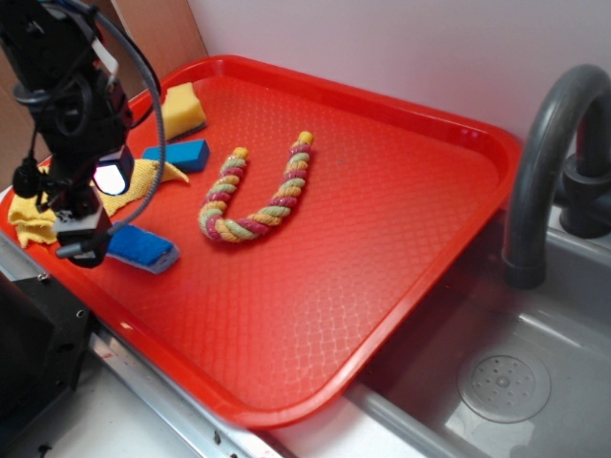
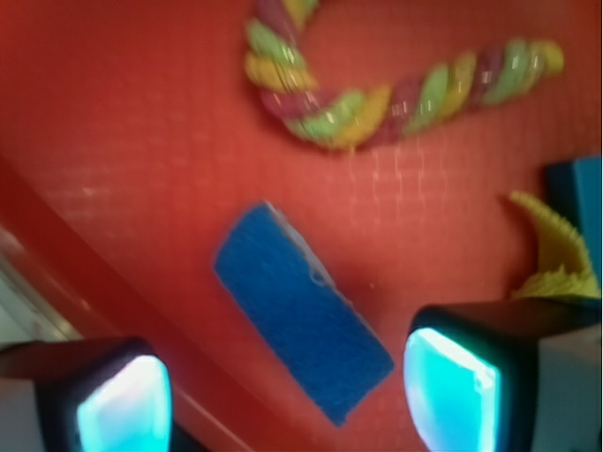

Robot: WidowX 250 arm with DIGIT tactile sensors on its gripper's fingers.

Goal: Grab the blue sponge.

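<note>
The blue sponge lies flat near the front-left rim of the red tray, its rough blue top up and a pale layer showing at its edge. In the wrist view the blue sponge runs diagonally, its lower end reaching between my two fingers. My gripper hangs just left of and above it, open, with nothing held. The open gripper shows both glowing pads wide apart, neither touching the sponge.
A plain blue block, a yellow sponge wedge and a crumpled yellow cloth lie at the tray's left. A U-shaped coloured rope sits mid-tray. To the right are a grey faucet and a sink.
</note>
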